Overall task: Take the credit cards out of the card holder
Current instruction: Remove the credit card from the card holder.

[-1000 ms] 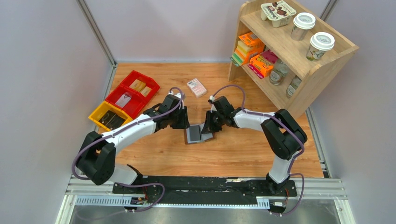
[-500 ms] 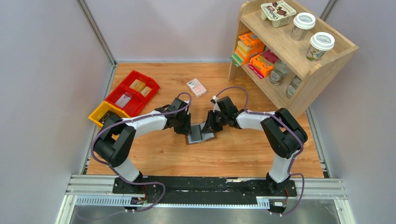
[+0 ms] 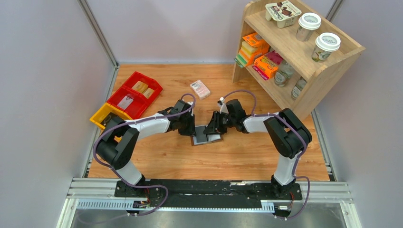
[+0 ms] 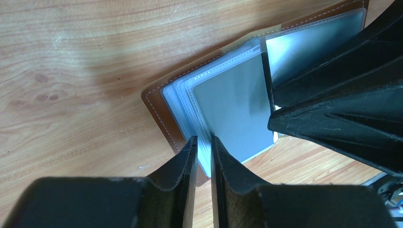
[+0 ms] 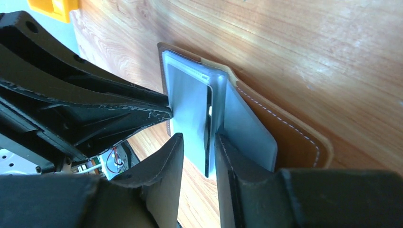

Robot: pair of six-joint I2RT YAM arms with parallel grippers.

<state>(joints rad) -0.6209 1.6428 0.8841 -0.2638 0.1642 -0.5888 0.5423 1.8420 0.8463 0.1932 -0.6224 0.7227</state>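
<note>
No legible text anywhere; print on the shelf cartons too small.

Brown card holder, seemingly blue-grey pockets.

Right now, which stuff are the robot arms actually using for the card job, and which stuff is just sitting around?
For the job:
- card holder, lying open on the table
- its pale sleeves
- left gripper, at the sleeve edges
- right gripper, around a sleeve

Just lying about:
- pink-and-white box
- red bins and yellow bin
- wooden shelf with cups and packets
</note>
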